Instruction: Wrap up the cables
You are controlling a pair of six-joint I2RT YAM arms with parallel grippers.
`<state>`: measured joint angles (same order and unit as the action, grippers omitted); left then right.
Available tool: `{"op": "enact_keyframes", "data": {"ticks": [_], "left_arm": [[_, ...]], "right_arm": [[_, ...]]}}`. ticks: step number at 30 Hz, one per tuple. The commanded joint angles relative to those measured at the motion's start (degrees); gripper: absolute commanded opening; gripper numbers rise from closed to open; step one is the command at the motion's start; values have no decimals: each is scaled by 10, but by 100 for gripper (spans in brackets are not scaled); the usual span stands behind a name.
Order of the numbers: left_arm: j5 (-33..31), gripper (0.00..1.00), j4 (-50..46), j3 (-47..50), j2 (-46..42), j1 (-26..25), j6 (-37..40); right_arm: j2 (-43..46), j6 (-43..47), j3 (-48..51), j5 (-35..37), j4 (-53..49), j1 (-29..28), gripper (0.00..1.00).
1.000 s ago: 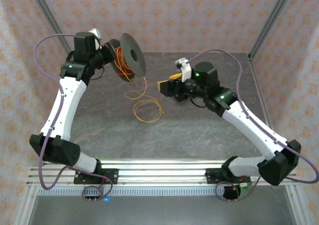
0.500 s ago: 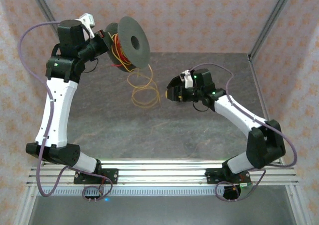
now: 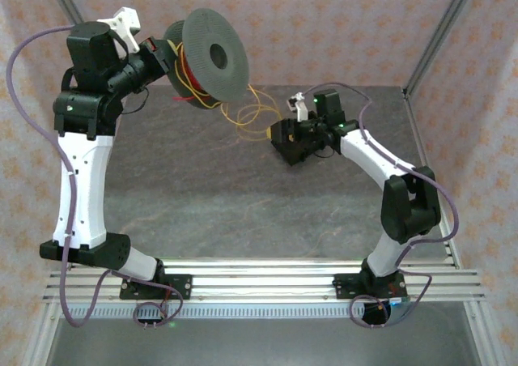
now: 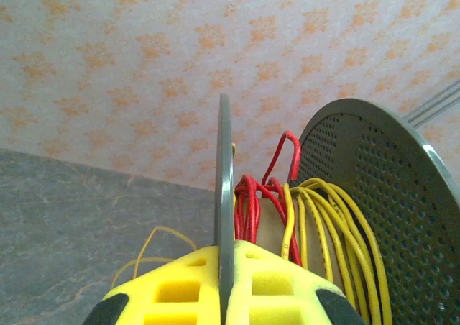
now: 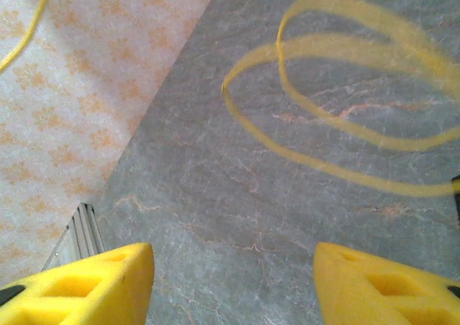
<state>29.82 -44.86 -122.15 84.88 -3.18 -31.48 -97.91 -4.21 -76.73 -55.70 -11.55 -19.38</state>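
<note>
Blurred cables [image 5: 338, 1] run off the right wrist view; the left wrist view crops the spool [image 4: 374, 195].

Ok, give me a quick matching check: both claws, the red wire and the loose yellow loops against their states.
1 left claw
2 right claw
3 red wire
4 loose yellow loops

A open, holding nothing
B wound on the spool
C shut on the spool
D trailing off the spool

Pairs: 1-C, 2-A, 3-B, 4-D
</note>
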Motion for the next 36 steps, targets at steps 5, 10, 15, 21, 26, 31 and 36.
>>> {"op": "enact_keyframes", "data": {"ticks": [5, 10, 15, 21, 26, 31, 36], "left_arm": [[48, 0, 47, -36, -3, 12, -25], [75, 0, 51, -34, -10, 12, -36], [91, 0, 43, -32, -24, 12, -35], [109, 0, 46, -35, -28, 12, -43], [118, 0, 53, -35, -29, 12, -49], [123, 0, 58, -34, -32, 12, -52], [126, 0, 59, -34, -35, 12, -53]], "right_arm": [[45, 56, -24, -36, 2, 6, 61], [32, 78, -44, -29, -5, 7, 61], [7, 95, -82, -28, -16, 10, 61], [-23, 156, -140, -28, -75, 14, 60], [-36, 165, -166, -39, -90, 29, 59], [-57, 181, -191, -64, -119, 31, 58], [-79, 177, -200, -74, -123, 31, 57]]}}
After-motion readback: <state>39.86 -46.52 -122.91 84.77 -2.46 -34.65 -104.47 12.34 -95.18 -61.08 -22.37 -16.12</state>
